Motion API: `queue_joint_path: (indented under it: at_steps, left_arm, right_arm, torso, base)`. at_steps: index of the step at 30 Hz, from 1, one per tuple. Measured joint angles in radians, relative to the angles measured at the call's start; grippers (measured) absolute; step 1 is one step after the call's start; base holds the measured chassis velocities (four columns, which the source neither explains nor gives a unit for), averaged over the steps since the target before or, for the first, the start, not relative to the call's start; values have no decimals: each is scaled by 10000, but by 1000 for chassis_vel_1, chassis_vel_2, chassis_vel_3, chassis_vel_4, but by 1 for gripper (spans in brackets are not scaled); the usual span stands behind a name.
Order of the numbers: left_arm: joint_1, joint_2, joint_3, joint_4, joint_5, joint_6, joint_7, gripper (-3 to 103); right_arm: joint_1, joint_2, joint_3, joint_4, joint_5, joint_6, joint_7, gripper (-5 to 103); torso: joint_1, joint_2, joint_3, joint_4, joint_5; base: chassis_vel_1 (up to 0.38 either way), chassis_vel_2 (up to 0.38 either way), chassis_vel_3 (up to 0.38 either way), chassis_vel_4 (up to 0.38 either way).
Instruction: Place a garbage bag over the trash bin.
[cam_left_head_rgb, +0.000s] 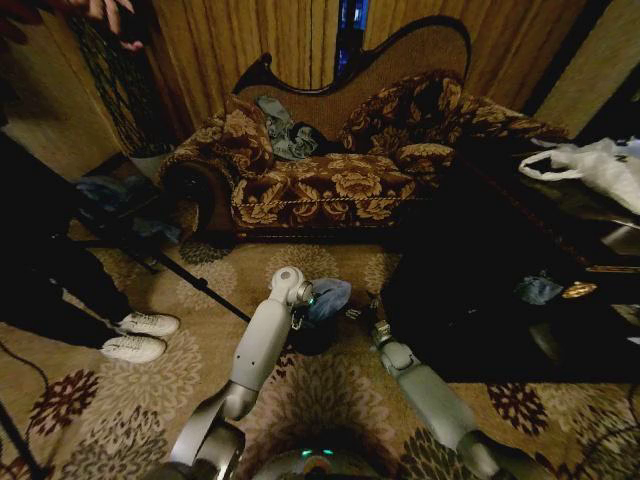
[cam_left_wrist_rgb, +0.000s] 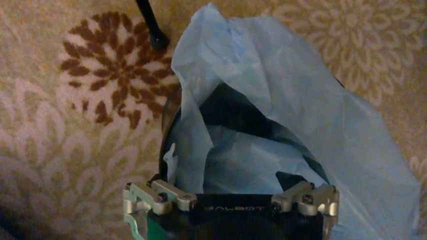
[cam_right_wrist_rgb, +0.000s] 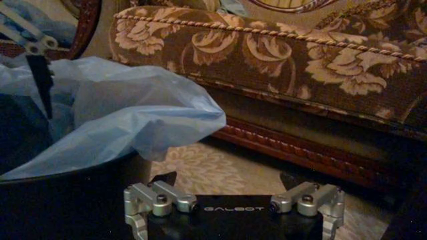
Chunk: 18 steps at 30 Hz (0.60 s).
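I am looking down from the head camera at a flowered carpet (cam_left_head_rgb: 330, 400), and the trash bin (cam_left_head_rgb: 312, 335) is sitting at about 12 o'clock from the robot's base, between the two arms, in front of a patterned sofa (cam_left_head_rgb: 330, 180). The garbage bag (cam_left_head_rgb: 328, 297) is lying bunched over the bin's top, spilling toward 1 o'clock. The left gripper (cam_left_head_rgb: 304, 300) is hanging directly over the bin at the bag. In the left wrist view the bag (cam_left_wrist_rgb: 287, 115) is draping over and into the dark bin (cam_left_wrist_rgb: 230, 112), and I am seeing the claw's linkages spread wide at the frame's edge, one dark finger (cam_left_wrist_rgb: 288, 178) showing against the film; I cannot tell whether it is pinching the plastic. The right gripper (cam_left_head_rgb: 362, 312) is roughly level with the bin's rim, just beside the bin at its 3 o'clock. In the right wrist view its claw is also standing wide open and holding nothing, with the bin's rim (cam_right_wrist_rgb: 60, 175) and the blue film (cam_right_wrist_rgb: 133, 110) close beside it and the sofa's front (cam_right_wrist_rgb: 300, 65) beyond.
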Motion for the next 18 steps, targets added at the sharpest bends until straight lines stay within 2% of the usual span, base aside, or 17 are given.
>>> queue_joint_path:
  at_steps: [6,8,9,13,15,16,17,18]
  left_arm:
    - [-41,-49,4,140,23,-1,150,103]
    - [-39,-56,23,125,50,-57,154,97]
    - [-39,-56,23,125,50,-57,154,97]
    - [43,-36,47,8,182,-97,157,76]
    - [51,-32,49,0,193,-109,157,76]
    - [61,-29,53,-5,202,-126,160,70]
    - [61,-29,53,-5,202,-126,160,70]
    - [66,-36,58,0,214,-165,164,64]
  right_arm:
    - [64,-11,-50,-44,-1,28,12,100]
    - [140,-13,-82,-74,-4,40,17,100]
    - [140,-13,-82,-74,-4,40,17,100]
    - [270,11,-67,-158,-29,55,21,100]
    - [301,14,-56,-176,-35,58,21,100]
    - [335,14,-50,-199,-39,61,21,100]
    - [335,14,-50,-199,-39,61,21,100]
    - [356,9,-53,-214,-41,63,21,100]
  torso:
    - [0,0,0,0,0]
    - [0,0,0,1,0]
    - [0,0,0,1,0]
    - [0,1,0,1,0]
    - [0,1,0,1,0]
    - [0,2,0,1,-1]
    - [0,2,0,1,-1]
    - [0,2,0,1,0]
  base:
    - [0,0,0,0]
    - [0,0,0,0]
    - [0,0,0,0]
    - [0,0,0,0]
    - [0,0,0,0]
    - [0,0,0,0]
    - [0,0,0,0]
    - [0,0,0,0]
